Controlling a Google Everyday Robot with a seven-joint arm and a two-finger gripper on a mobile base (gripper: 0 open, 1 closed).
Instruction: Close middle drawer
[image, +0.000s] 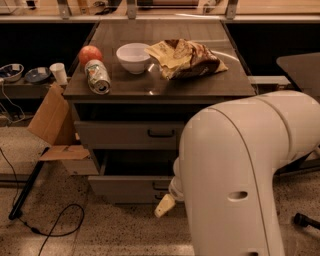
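The middle drawer (125, 188) of the grey cabinet is pulled out. Its flat front panel stands forward of the shut top drawer (130, 134), with a dark gap above it. Its dark centre handle is partly hidden by my arm. My gripper (165, 205) hangs low in front of the drawer's front panel, near its centre, a pale yellowish tip showing below the wrist. My big white arm (240, 180) covers the right half of the cabinet. The lowest drawer is partly hidden.
On the cabinet top are a red apple (90, 53), a lying can (98, 76), a white bowl (133, 56) and a chip bag (187, 58). A cardboard box (55, 127) stands at the left. A black cable (55, 225) lies on the floor.
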